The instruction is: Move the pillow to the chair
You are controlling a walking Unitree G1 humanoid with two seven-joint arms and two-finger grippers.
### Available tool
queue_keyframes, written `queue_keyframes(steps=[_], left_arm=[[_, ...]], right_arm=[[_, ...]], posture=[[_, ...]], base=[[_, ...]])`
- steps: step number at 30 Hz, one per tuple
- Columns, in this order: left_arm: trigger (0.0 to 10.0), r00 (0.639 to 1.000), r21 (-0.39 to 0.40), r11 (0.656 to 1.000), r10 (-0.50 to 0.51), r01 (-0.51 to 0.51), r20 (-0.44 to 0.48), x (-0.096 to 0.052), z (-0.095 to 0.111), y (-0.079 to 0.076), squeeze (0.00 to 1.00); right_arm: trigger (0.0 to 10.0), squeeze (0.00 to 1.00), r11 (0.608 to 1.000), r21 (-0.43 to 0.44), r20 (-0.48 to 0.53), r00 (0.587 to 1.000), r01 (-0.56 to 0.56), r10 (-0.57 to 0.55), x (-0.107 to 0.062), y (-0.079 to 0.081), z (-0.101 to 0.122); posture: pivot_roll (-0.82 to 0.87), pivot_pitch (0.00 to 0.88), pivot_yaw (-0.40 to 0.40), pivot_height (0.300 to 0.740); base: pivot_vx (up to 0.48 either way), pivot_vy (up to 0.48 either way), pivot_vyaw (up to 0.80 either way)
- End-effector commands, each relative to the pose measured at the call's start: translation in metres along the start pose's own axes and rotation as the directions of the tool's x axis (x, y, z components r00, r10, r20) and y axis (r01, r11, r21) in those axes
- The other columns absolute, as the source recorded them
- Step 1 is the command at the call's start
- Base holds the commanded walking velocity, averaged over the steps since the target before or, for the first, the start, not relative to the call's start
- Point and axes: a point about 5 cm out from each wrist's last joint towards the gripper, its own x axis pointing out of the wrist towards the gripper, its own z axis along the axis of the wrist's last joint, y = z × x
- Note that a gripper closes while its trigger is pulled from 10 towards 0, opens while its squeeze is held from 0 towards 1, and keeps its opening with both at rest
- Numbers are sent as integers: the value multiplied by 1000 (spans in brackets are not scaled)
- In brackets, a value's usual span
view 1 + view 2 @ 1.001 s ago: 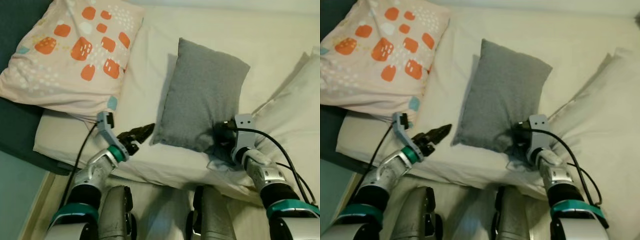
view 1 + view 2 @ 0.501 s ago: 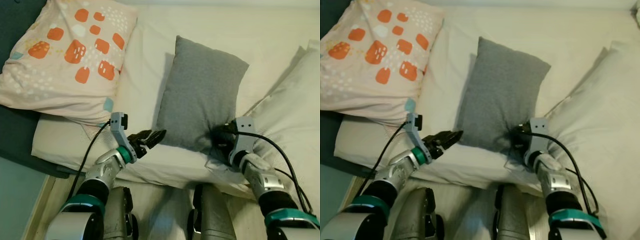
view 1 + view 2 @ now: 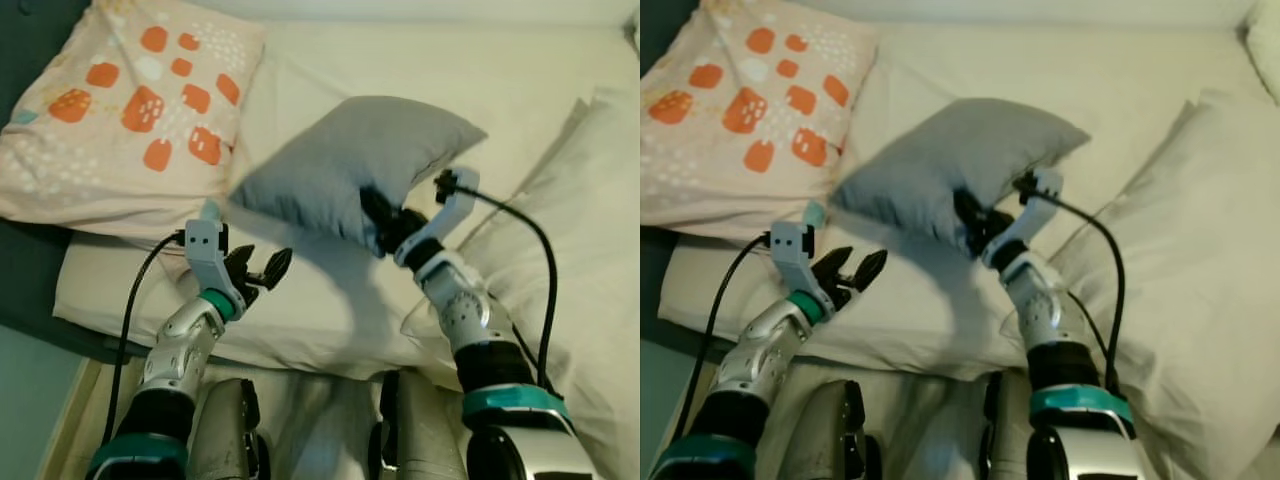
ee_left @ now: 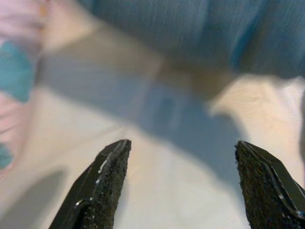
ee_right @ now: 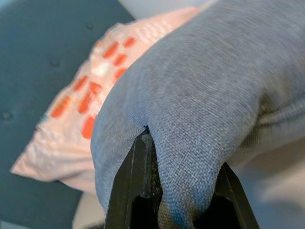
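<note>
The right end effector (image 3: pixel 378 222) grips the grey pillow (image 3: pixel 350 160), held above the bed (image 3: pixel 330 300). The left end effector (image 3: pixel 262 270) hangs released near the bed's front edge.

Head stereo pair downward over bed (image 3: pixel 520 90) (shared); wrist views close-up

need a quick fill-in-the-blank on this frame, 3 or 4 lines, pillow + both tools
1. The right tool is shut on the ______ pillow.
2. The left tool is ______ and holds nothing.
3. The grey pillow is held up off the ______, with its shadow below it.
4. The pillow with orange patches lies on the robot's ______ side.

Missing words: grey; open; bed; left
</note>
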Motion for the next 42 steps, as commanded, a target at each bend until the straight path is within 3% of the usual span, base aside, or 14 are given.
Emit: queue_keyframes(steps=[1,2,3,6,10,17,18,20,22,23,24,26,34,42], left_arm=[[10000,1000,16,1000,22,-23,16,-2,1,-2,325],[10000,1000,16,1000,22,-23,16,-2,1,-2,325],[10000,994,-25,998,61,-59,90,-3,12,-2,0],[10000,971,-113,987,138,-118,193,-6,30,4,0],[10000,962,-124,983,161,-136,221,-8,37,5,0],[10000,955,-112,982,178,-155,239,-14,46,-6,0],[10000,955,-101,978,201,-183,216,-13,44,-7,0],[10000,954,-60,975,221,-213,204,-13,45,-8,0],[10000,961,137,969,171,-204,219,-10,51,-14,0],[10000,961,137,969,171,-204,219,-10,51,-14,0],[10000,965,226,957,131,-183,227,-10,53,-17,0],[10000,964,258,949,123,-184,236,-8,56,-18,0],[10000,949,220,945,185,-244,257,-7,65,-10,0],[10000,951,241,938,187,-248,247,-10,62,-11,0]], right_arm=[[0,0,999,13,71,997,-34,33,6,10,12],[0,0,999,13,71,997,-34,33,6,10,12],[0,0,998,27,117,992,-55,52,13,19,21],[0,0,997,41,196,979,-68,59,20,28,37],[0,0,997,42,228,972,-60,49,20,29,44],[0,0,995,-62,160,985,80,-69,8,9,32],[10000,0,989,-94,125,987,118,-106,5,4,25],[10000,0,984,-114,110,986,135,-123,2,2,19],[10000,0,972,-148,103,981,181,-167,-5,-2,10],[10000,0,972,-148,103,981,181,-167,-5,-2,10],[10000,0,967,-149,105,976,205,-191,-8,-4,7],[10000,0,962,-141,102,970,233,-220,-12,-8,1],[10000,0,938,-161,27,952,306,-305,-30,-18,-34],[10000,0,936,-176,23,952,304,-305,-29,-16,-35]], posture=[[61,114,29,595],[61,114,29,595],[65,94,18,595],[71,71,15,595],[71,71,15,595],[66,54,39,595],[66,49,47,595],[63,44,52,595],[61,36,49,595],[61,36,49,595],[60,37,47,595],[59,37,45,595],[57,29,49,604],[59,30,48,629]], base=[[0,0,0],[0,0,0],[0,0,0],[0,0,0],[0,0,0],[0,0,0],[0,0,0],[0,0,0],[0,0,0],[0,0,0],[0,0,0],[0,0,0],[0,0,0],[0,0,0]])
